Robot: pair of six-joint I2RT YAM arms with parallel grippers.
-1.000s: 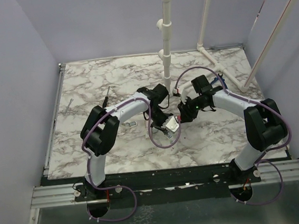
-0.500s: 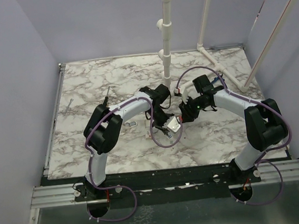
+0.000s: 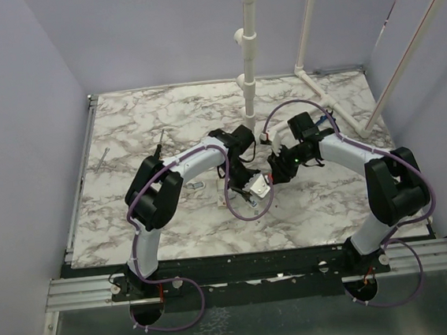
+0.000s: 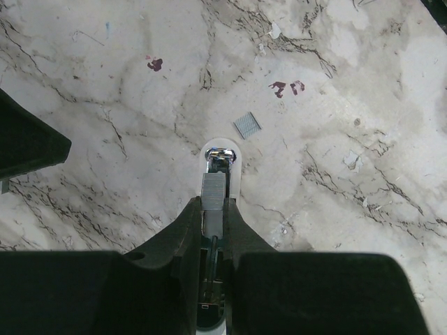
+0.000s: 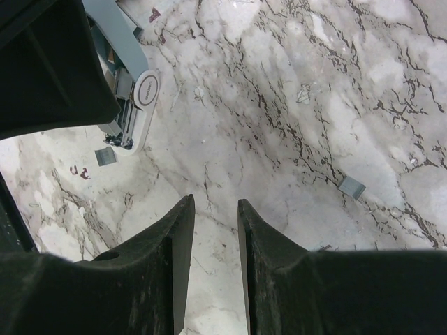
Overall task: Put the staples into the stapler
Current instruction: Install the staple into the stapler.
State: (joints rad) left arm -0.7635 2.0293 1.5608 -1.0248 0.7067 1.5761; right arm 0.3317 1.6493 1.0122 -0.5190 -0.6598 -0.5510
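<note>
Centrally on the marble bench (image 3: 140, 120), the two arms meet nose to nose in the top view. The left gripper (image 4: 213, 204) is clamped on the stapler (image 4: 221, 157), its two dark fingers (image 4: 183, 230) pressed against the sides of the narrow grey strip above the white base, so that the front half juts out past the fingertips and points away from the wrist camera. The stapler lies open, and its metal channel is the only holder in sight: a short ribbed grey strip, which looks like the staples (image 4: 214, 190), sits lengthwise in it just behind the shiny front tip. From the right wrist camera the teal upper part (image 5: 112, 24) stands swung up and away from the white base. The right gripper (image 5: 214, 202) hangs just beside the stapler without touching it; its fingers are slightly parted with bare bench showing in the narrow gap and nothing between them. A loose staple piece (image 4: 246, 125) lies flat on the bench just ahead of the stapler's tip, apart from it, and another small grey piece (image 5: 352, 187) lies well off to the right gripper's side. A few dark red spots (image 4: 155, 64) mark the bench.
</note>
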